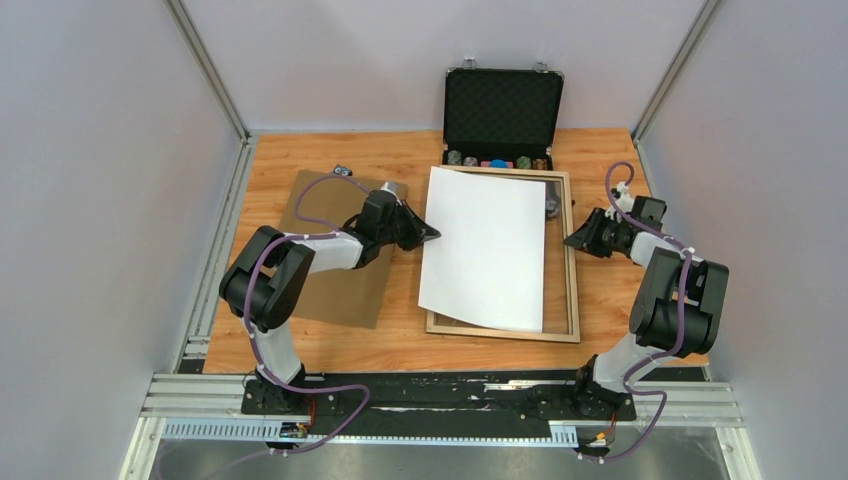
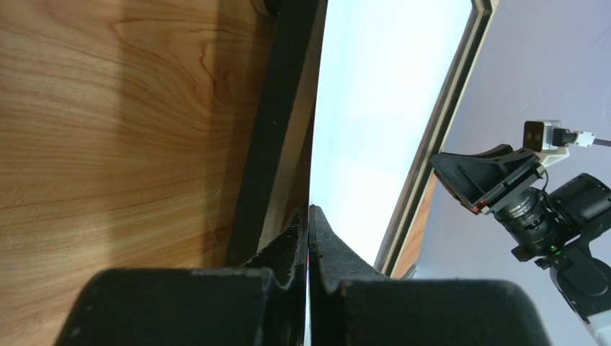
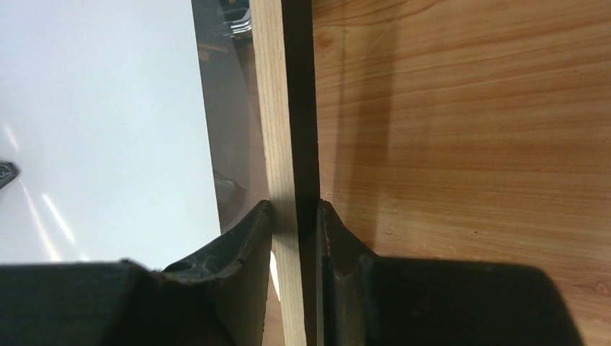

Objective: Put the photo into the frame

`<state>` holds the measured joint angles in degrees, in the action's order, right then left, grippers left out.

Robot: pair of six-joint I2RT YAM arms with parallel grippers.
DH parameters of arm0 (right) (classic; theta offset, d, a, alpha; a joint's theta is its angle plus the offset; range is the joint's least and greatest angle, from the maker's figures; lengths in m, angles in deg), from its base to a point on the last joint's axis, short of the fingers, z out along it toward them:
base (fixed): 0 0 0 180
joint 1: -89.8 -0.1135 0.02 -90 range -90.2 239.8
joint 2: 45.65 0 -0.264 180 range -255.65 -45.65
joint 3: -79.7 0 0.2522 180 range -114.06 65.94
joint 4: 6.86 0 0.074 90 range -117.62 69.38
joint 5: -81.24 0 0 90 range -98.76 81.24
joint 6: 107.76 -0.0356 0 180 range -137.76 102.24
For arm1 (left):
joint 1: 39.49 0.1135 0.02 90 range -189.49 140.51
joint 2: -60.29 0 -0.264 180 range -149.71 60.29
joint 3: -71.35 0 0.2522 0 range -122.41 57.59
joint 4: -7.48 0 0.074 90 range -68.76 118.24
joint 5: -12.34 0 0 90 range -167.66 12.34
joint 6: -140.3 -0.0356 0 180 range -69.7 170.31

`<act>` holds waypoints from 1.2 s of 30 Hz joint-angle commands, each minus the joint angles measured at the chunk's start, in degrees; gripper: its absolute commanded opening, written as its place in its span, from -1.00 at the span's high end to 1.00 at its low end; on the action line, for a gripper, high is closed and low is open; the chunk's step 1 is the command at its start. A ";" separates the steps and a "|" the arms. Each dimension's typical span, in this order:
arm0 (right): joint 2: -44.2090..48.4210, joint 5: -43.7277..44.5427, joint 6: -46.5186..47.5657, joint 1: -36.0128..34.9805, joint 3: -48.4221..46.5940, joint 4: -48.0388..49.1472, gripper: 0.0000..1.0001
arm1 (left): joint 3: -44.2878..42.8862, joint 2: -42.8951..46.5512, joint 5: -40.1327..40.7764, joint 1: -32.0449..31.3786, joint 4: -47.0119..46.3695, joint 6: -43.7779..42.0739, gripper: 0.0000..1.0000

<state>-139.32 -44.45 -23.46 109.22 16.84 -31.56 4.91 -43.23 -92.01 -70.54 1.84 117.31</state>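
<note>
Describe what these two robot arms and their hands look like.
The left arm and right arm are built alike: chunky black joints joined by pale grey tubes, with a purple cable looping along each. The left hand and right hand each end in two black, wedge-shaped fingers with matt, grainy faces.

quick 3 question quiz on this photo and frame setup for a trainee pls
1. True or false: the photo lies with its printed side up.
2. What is the right gripper closed around?
A. the right rail of the frame
B. the black case
C. the brown panel
3. Fill in: the photo's left edge is pinched by the ___ gripper.

Key
1. False, its plain white back faces up.
2. A
3. Left: the left gripper is shut on that edge.
</note>
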 commanded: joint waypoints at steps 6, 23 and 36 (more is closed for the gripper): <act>-0.12 -4.25 -3.33 -0.95 1.13 -1.02 0.72 | -1.20 -1.28 -1.60 -0.46 -8.51 0.62 1.00; -1.53 -6.77 -3.56 -1.05 2.34 0.38 0.77 | -2.10 -6.73 -4.05 -1.34 -17.09 2.08 1.00; -0.90 -6.66 -3.55 -1.05 2.43 0.39 0.77 | -3.41 -8.00 -3.74 -1.80 -15.29 0.84 1.00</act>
<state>-139.95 -48.53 -25.88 108.72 18.30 -30.51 3.73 -50.75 -96.03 -71.83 -11.97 119.03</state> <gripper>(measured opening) 0.235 0.007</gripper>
